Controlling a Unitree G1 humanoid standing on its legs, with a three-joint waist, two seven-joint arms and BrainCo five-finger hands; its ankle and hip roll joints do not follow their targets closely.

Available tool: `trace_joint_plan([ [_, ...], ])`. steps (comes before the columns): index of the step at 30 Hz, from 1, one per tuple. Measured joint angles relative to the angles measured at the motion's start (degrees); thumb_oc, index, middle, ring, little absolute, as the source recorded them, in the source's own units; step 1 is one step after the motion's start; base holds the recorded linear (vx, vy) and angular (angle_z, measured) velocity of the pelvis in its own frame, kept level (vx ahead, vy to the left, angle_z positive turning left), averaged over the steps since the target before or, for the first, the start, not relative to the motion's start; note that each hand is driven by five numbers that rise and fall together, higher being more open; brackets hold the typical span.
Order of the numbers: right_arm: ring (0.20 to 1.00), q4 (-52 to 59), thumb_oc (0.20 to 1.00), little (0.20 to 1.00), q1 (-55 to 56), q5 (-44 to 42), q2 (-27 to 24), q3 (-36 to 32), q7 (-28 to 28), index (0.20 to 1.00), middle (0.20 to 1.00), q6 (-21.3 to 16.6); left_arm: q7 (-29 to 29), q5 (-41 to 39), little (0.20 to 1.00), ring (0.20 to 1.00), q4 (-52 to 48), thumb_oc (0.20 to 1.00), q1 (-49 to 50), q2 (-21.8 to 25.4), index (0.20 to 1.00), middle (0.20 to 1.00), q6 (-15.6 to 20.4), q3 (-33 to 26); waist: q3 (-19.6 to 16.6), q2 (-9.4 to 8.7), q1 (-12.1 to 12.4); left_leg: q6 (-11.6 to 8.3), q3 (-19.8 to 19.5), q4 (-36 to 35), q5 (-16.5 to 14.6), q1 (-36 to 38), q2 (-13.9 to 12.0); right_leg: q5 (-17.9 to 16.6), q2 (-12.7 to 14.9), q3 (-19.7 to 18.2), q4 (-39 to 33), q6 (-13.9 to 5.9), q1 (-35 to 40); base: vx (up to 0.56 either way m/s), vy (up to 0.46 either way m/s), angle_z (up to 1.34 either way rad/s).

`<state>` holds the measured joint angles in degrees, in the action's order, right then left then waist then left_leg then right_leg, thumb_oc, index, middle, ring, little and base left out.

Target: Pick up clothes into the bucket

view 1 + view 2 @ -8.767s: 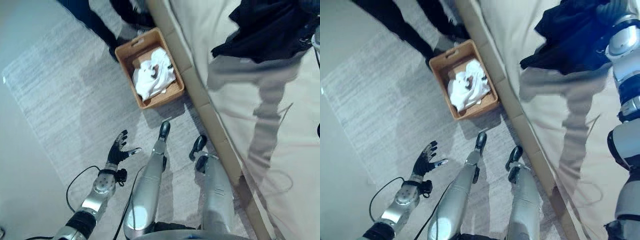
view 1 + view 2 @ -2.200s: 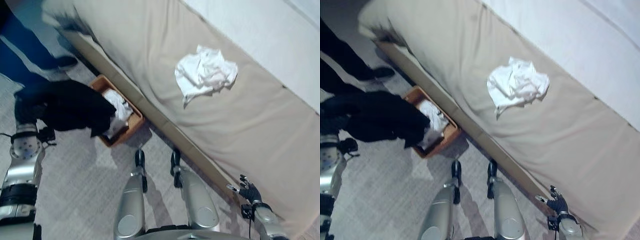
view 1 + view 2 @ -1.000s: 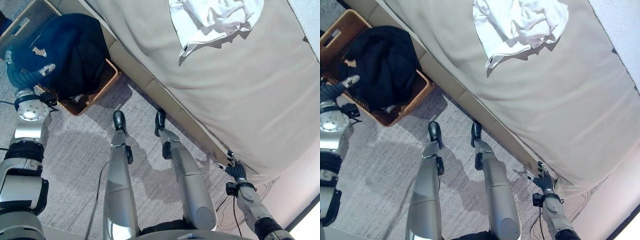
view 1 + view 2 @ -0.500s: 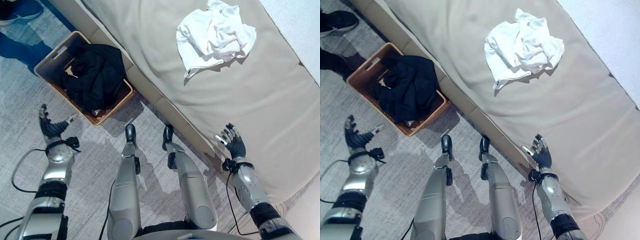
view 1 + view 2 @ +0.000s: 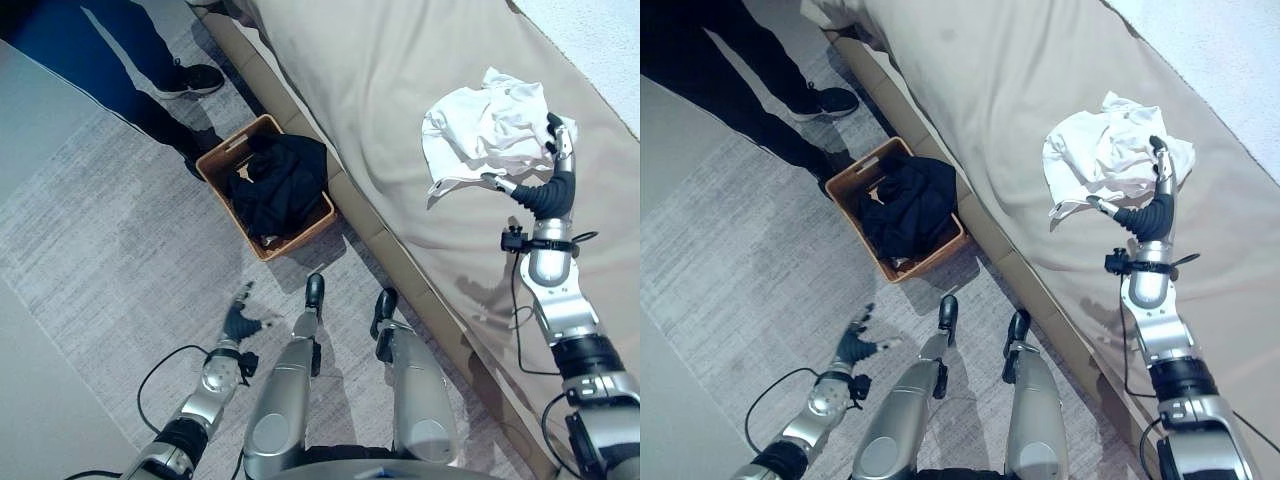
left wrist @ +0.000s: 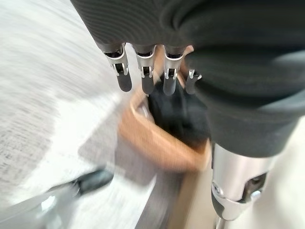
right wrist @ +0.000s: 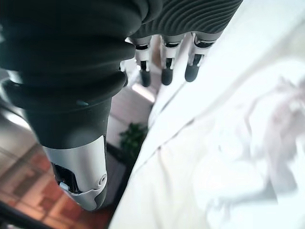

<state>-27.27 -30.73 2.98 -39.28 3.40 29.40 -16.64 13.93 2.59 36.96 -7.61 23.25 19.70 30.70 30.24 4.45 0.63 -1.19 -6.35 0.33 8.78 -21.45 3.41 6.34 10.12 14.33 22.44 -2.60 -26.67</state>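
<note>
Your next piece is the white garment (image 5: 490, 125), lying crumpled on the bed (image 5: 380, 90), well away from the basket (image 5: 222, 160) that sits on the floor against the bed's side. That basket already holds the dark garment (image 5: 280, 190), heaped up to its rim. A person's legs (image 5: 150, 70) stand just beyond the basket, so mind them when you carry over.

Your right hand (image 5: 545, 185) hovers at the near edge of the white garment, fingers (image 7: 164, 67) straight and spread, thumb apart, holding nothing. Your left hand (image 5: 238, 320) hangs low over the floor, on the near side of the basket, fingers relaxed and empty.

The white garment looks light, soft and limp; it will sag and trail rather than lift as one piece. I'd take hold at the bunched folds in the middle of the heap, not at the loose flat edge nearest the basket, so that most of the cloth comes up together.
</note>
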Motion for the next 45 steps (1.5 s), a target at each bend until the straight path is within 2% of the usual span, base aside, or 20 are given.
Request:
trace_joint_plan([
  [2, 1.0, -3.43, 1.0, 1.0, -3.47, 0.32, -2.04, -0.1, 1.38, 1.0, 1.0, 1.54, -1.74, 1.63, 1.0, 1.0, -1.56, 1.0, 0.77, -0.82, 1.0, 1.0, 0.99, 0.98, -0.3, 1.38, 0.72, 0.22, -0.11, -0.12, 0.24, -0.03, 0.19, 0.13, 0.21, 0.14, 0.07, -0.09, -0.01, 0.01, 0.003, 0.04],
  [3, 1.0, -8.13, 1.0, 1.0, -7.35, 0.64, -4.17, 2.66, 1.67, 1.0, 1.0, 1.99, -2.34, 1.64, 1.0, 1.0, -1.91, 1.0, 1.11, -0.7, 1.0, 1.0, 1.01, 1.83, -0.37, 1.9, 0.21, 0.24, -0.05, -0.13, 0.27, -0.03, 0.23, 0.18, 0.27, 0.04, 0.19, -0.11, -0.15, 0.0, 0.0, 0.0],
  [5, 1.0, -14.96, 1.0, 1.0, -14.06, 0.9, -6.57, 5.84, 2.4, 1.0, 1.0, 3.11, -2.73, 0.41, 1.0, 1.0, 0.86, 1.0, 1.48, -2.6, 1.0, 1.0, 1.04, 1.12, -0.6, 2.82, 0.83, -0.1, -0.12, -0.13, 0.7, -0.22, 0.3, 0.48, 0.37, 0.12, 0.58, -0.26, -0.44, -0.01, -0.02, 0.0],
  [6, 1.0, -18.29, 1.0, 1.0, -17.04, 0.9, -7.56, 8.6, 2.43, 1.0, 1.0, 3.43, -2.69, -0.3, 1.0, 1.0, 1.96, 1.0, 1.47, -3.21, 1.0, 1.0, 0.87, 0.69, -0.67, 2.94, 0.37, -0.13, -0.05, -0.15, 0.71, -0.37, 0.33, 0.58, 0.48, -0.01, 0.96, -0.16, -0.94, -0.02, -0.054, 0.01],
  [10, 1.0, -29.39, 1.0, 1.0, -27.77, 0.93, -11.43, 14.75, 2.36, 1.0, 1.0, 5.2, -2.02, -3.61, 1.0, 1.0, 2.89, 1.0, 1.82, -4.46, 1.0, 1.0, 0.78, -0.95, -0.89, 3.58, 2.62, -0.96, -0.71, -0.16, 1.46, -2.04, 0.01, 1.6, 0.49, 0.52, 2.93, 0.3, -3.18, -0.04, -0.064, 0.07],
  [11, 1.0, -36.54, 1.0, 1.0, -33.54, 1.33, -12.62, 21.84, 2.05, 1.0, 1.0, 5.67, -1.42, -5.97, 1.0, 1.0, 2.93, 1.0, 1.86, -4.71, 1.0, 1.0, 0.77, -1.09, -1.23, 4.05, 3.0, -1.33, -1.51, -0.15, 1.72, -3.16, 0.12, 2.28, 0.77, 0.94, 4.34, 0.39, -4.62, -0.03, -0.05, 0.23],
  [13, 1.0, -42.59, 1.0, 1.0, -39.13, 2.65, -15.53, 27.49, 1.07, 1.0, 1.0, 7.03, -0.6, -10.29, 1.0, 1.0, 2.51, 1.0, 1.7, -6.16, 1.0, 1.0, 0.85, -2.93, -1.76, 5.12, 3.5, -2.04, -2.39, -0.17, 2.46, -5.57, 0.26, 2.98, 1.34, 1.81, 5.9, 0.95, -7.34, -0.02, -0.048, 0.27],
  [15, 1.0, -44.46, 1.0, 1.0, -41.63, 4.04, -16.17, 30.59, 0.95, 1.0, 1.0, 7.73, -0.11, -12.75, 1.0, 1.0, 2.65, 1.0, 1.83, -6.46, 1.0, 1.0, 0.79, -3.48, -1.51, 5.71, 3.9, -1.87, -3.17, -0.16, 2.91, -6.81, 0.32, 3.53, 1.75, 2.41, 7.9, 1.6, -9.07, 0.0, -0.034, 0.22],
  [18, 1.0, -46.09, 1.0, 1.0, -44.26, 5.45, -17.61, 32.6, -0.02, 1.0, 1.0, 8.42, 0.16, -13.58, 1.0, 1.0, 1.11, 1.0, 2.08, -6.31, 1.0, 1.0, 0.76, -2.5, -1.78, 6.38, 4.36, -1.85, -3.6, -0.67, 2.56, -8.54, 0.94, 6.02, 2.89, 2.46, 10.85, 1.9, -12.18, 0.1, -0.058, 0.2],
  [21, 1.0, -48.51, 1.0, 1.0, -49.7, 5.54, -18.76, 34.54, -1.72, 1.0, 1.0, 9.38, 0.29, -13.57, 1.0, 1.0, -2.99, 1.0, 2.57, -6.13, 1.0, 1.0, 0.86, -2.11, -1.75, 6.95, 4.64, -1.35, -3.47, -1.17, 3.42, -12.77, 1.37, 6.38, 3.7, 1.92, 13.9, 2.78, -18.15, 0.01, -0.022, 0.04],
  [23, 1.0, -48.84, 1.0, 1.0, -50.36, 5.34, -18.91, 34.96, -2.65, 1.0, 1.0, 9.84, 0.23, -13.57, 1.0, 1.0, -3.6, 1.0, 2.6, -6.59, 1.0, 1.0, 0.8, -2.01, -1.8, 7.02, 4.87, -1.84, -3.4, -1.09, 4.45, -14.98, 1.35, 6.35, 3.93, 1.79, 15.21, 2.86, -20.94, 0.03, -0.024, 0.02],
  [29, 1.0, -48.06, 1.0, 1.0, -51.94, 1.63, -19.47, 35.55, -4.58, 1.0, 1.0, 10.42, 0.25, -16.24, 1.0, 1.0, -6.55, 1.0, 2.71, -6.72, 1.0, 1.0, 0.7, 0.04, -1.8, 7.03, 4.64, -1.86, -3.0, -0.53, 4.77, -20.16, 1.76, 6.48, 4.12, 0.4, 17.42, 3.1, -27.52, 0.02, -0.035, -0.03],
  [36, 1.0, -48.03, 1.0, 1.0, -55.61, -3.39, -20.54, 35.46, -7.13, 1.0, 1.0, 9.34, -0.4, -19.68, 1.0, 1.0, -13.33, 1.0, 2.26, -6.04, 1.0, 1.0, 0.86, 0.47, -1.79, 7.01, 4.88, -1.85, -1.79, 0.29, 4.89, -25.38, 2.13, 6.5, 4.14, -1.29, 18.48, 3.11, -33.6, 0.01, -0.022, -0.03],
  [39, 1.0, -47.48, 1.0, 1.0, -57.53, -4.73, -20.42, 35.56, -8.49, 1.0, 1.0, 8.42, -0.58, -19.8, 1.0, 1.0, -14.1, 1.0, 2.13, -6.0, 1.0, 1.0, 0.81, 0.22, -1.79, 7.01, 4.24, -1.82, -1.66, 1.17, 4.92, -27.35, 2.14, 6.25, 4.11, -1.44, 18.67, 3.44, -35.31, 0.0, -0.008, -0.01],
  [41, 0.58, -47.43, 0.58, 0.58, -58.11, -4.95, -20.37, 35.55, -9.19, 0.58, 0.58, 8.07, -0.65, -20.05, 1.0, 1.0, -13.96, 1.0, 2.14, -6.03, 1.0, 1.0, 0.76, 0.35, -1.79, 7.01, 4.09, -1.81, -1.62, 1.26, 4.91, -27.8, 2.12, 6.2, 4.06, -1.52, 18.73, 3.52, -35.77, 0.0, 0.0, 0.0],
  [42, 0.2, -46.91, 0.2, 0.2, -58.19, -5.72, -20.18, 35.67, -9.76, 0.2, 0.2, 7.9, -0.69, -20.43, 1.0, 1.0, -14.05, 1.0, 2.18, -5.98, 1.0, 1.0, 0.73, 0.38, -1.8, 7.02, 3.76, -1.58, -1.6, 1.67, 4.72, -28.28, 2.1, 6.19, 4.02, -1.53, 18.7, 3.54, -36.06, 0.0, 0.0, 0.0],
  [45, 0.2, -44.94, 0.2, 0.2, -59.37, -7.91, -20.41, 35.42, -10.06, 0.2, 0.2, 7.57, -0.91, -20.61, 1.0, 1.0, -13.74, 1.0, 2.06, -6.05, 1.0, 1.0, 0.73, 0.23, -1.8, 7.02, 3.22, -1.59, -1.29, 2.37, 4.72, -29.65, 2.07, 5.53, 3.83, -1.76, 18.46, 3.7, -37.17, 0.0, 0.03, -0.05],
])
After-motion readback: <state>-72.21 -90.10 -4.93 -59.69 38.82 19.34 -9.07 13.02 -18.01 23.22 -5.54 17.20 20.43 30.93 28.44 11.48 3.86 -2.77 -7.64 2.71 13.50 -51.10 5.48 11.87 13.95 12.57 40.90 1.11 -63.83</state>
